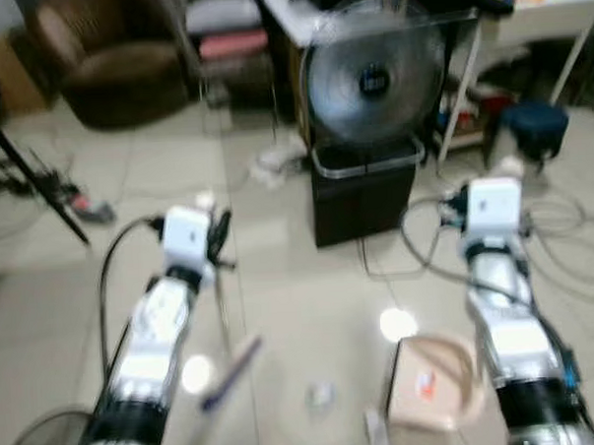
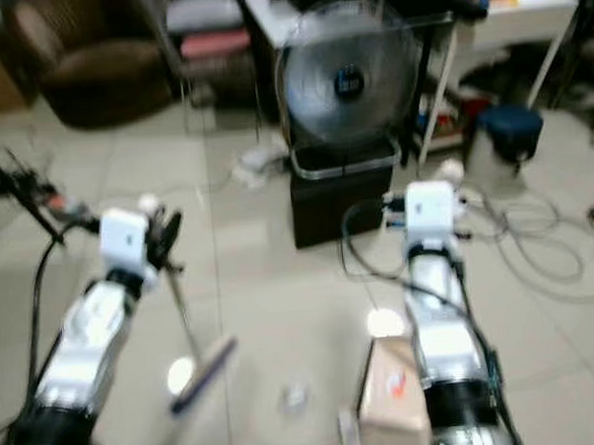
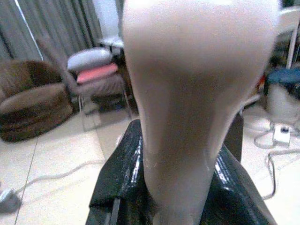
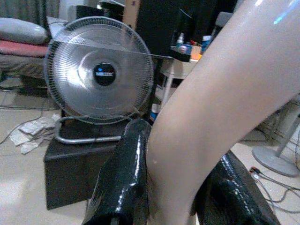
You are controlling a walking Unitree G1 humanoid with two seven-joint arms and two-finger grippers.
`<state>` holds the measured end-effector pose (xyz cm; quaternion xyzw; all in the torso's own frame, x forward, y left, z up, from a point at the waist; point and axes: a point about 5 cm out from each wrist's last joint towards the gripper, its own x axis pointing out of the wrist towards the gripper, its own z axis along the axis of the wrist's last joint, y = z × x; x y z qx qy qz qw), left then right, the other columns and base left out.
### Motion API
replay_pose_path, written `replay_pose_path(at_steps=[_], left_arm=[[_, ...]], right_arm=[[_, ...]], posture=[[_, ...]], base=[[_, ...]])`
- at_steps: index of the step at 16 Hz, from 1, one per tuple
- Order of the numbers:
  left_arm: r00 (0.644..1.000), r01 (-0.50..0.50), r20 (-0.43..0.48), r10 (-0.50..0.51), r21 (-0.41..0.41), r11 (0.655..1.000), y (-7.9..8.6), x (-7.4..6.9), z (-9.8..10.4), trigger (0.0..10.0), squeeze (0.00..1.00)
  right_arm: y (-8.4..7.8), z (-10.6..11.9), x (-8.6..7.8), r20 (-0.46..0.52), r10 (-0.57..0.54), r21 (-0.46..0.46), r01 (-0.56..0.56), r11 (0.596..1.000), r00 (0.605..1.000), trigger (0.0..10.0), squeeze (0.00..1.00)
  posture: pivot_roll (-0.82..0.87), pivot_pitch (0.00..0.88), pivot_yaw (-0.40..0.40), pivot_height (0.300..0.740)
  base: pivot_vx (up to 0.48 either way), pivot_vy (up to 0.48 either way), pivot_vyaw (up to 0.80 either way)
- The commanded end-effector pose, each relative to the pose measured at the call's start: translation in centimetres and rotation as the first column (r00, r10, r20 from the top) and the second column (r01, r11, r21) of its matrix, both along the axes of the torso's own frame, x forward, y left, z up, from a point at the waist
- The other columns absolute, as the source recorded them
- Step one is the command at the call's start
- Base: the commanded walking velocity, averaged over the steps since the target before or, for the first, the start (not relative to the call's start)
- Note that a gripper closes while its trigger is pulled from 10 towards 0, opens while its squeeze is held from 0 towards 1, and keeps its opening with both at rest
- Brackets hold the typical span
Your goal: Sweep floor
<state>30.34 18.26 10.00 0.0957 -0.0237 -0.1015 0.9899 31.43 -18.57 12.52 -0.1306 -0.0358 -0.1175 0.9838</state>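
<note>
The left gripper (image 2: 165, 238) clamps a broom handle (image 3: 197, 108) and the right gripper (image 4: 168, 187) a dustpan handle (image 4: 225, 93), bracketing the scrap (image 2: 295, 395) on the floor for sweeping

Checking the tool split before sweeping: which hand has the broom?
The left hand grips the broom, its thin pole running down to a dark blue head; the right hand holds the beige dustpan by its pale handle.

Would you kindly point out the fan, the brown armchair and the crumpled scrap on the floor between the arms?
fan (image 1: 374, 81): left eye view, dark centre hub.
brown armchair (image 1: 113, 68): left eye view, seat cushion.
crumpled scrap (image 1: 319, 394): left eye view, its middle.
</note>
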Motion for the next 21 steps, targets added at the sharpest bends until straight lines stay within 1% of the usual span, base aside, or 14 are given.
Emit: replay_pose_path(at_steps=[1,2,3,4,5,6,8,12,15,17,18,19,20,21], left_arm=[[0.999,0.009,0.041,-0.010,0.017,1.000,0.2,0.0,1.1,10.0,0.00],[0.999,0.011,0.044,-0.012,0.015,1.000,0.3,-0.3,1.0,10.0,0.00],[0.992,0.002,0.125,0.006,-0.064,0.998,0.5,-0.7,1.8,10.0,0.00],[0.993,0.000,0.119,0.009,-0.072,0.997,0.5,-0.6,1.7,10.0,0.00],[0.995,-0.033,0.094,0.042,-0.095,0.995,1.0,-0.5,1.4,10.0,0.00],[0.994,-0.042,0.095,0.051,-0.102,0.994,1.1,-0.6,1.5,10.0,0.00],[0.988,-0.065,0.135,0.080,-0.115,0.991,1.7,-0.6,2.1,10.0,0.00],[0.984,-0.058,0.163,0.076,-0.114,0.992,1.8,-0.5,2.6,10.0,0.00],[0.983,-0.045,0.174,0.065,-0.114,0.992,1.0,0.1,2.9,10.0,0.00],[0.983,-0.020,0.178,0.041,-0.123,0.992,-0.7,0.6,2.7,10.0,0.00],[0.983,-0.018,0.178,0.040,-0.126,0.992,-0.9,0.7,2.7,10.0,0.00],[0.982,-0.013,0.183,0.042,-0.155,0.988,-1.9,1.0,2.7,10.0,0.00],[0.982,-0.011,0.183,0.041,-0.159,0.987,-2.1,1.0,2.7,10.0,0.00],[0.983,-0.002,0.182,0.033,-0.167,0.986,-2.9,1.1,2.6,10.0,0.00]], right_arm=[[0.0,0.7,0.2,0.059,0.009,0.015,-0.010,1.000,0.998,10.0,0.00],[0.0,0.6,0.0,0.064,0.008,0.011,-0.009,1.000,0.998,10.0,0.00],[-0.4,1.1,-0.1,0.095,0.001,0.007,-0.002,1.000,0.995,10.0,0.00],[-0.6,1.2,0.0,0.101,-0.002,0.005,0.001,1.000,0.995,10.0,0.00],[-1.0,1.3,0.0,0.125,-0.009,0.000,0.009,1.000,0.992,10.0,0.00],[-1.1,1.3,-0.1,0.130,-0.010,-0.001,0.010,1.000,0.991,10.0,0.00],[-2.0,1.4,0.8,0.154,-0.010,-0.016,0.012,1.000,0.988,10.0,0.00],[-2.1,1.7,1.8,0.168,0.024,-0.037,-0.018,0.999,0.985,10.0,0.00],[-1.2,1.0,2.6,0.150,0.062,-0.054,-0.054,0.997,0.987,10.0,0.00],[0.6,0.5,2.8,0.167,0.122,-0.036,-0.117,0.992,0.978,10.0,0.00],[1.0,0.4,2.9,0.170,0.134,-0.034,-0.130,0.991,0.976,10.0,0.00],[2.6,0.0,2.8,0.178,0.185,-0.028,-0.183,0.983,0.966,10.0,0.00],[2.9,-0.2,2.8,0.177,0.195,-0.029,-0.193,0.981,0.965,10.0,0.00],[3.9,-0.9,2.6,0.160,0.217,-0.035,-0.214,0.976,0.963,10.0,0.00]], posture=[[0.01,0.106,0.078,0.740],[0.01,0.118,0.083,0.740],[0.01,0.149,0.087,0.740],[0.01,0.149,0.087,0.740],[0.04,0.201,0.102,0.740],[0.04,0.206,0.103,0.740],[0.07,0.271,0.104,0.740],[0.10,0.305,0.101,0.740],[0.13,0.331,0.106,0.740],[0.14,0.336,0.118,0.740],[0.14,0.337,0.120,0.740],[0.14,0.343,0.128,0.740],[0.14,0.343,0.129,0.740],[0.14,0.342,0.128,0.740]], base=[[0.315,0.000,0.00],[0.315,0.000,0.00],[0.000,0.000,0.00],[0.000,0.000,0.00],[0.000,0.000,0.00],[0.000,0.000,0.00],[0.000,0.000,0.00],[0.000,0.000,0.00],[0.000,0.000,0.00],[0.000,0.000,0.00],[0.000,0.000,0.00],[0.000,0.000,0.00],[0.000,0.000,0.00],[0.000,0.000,0.00]])
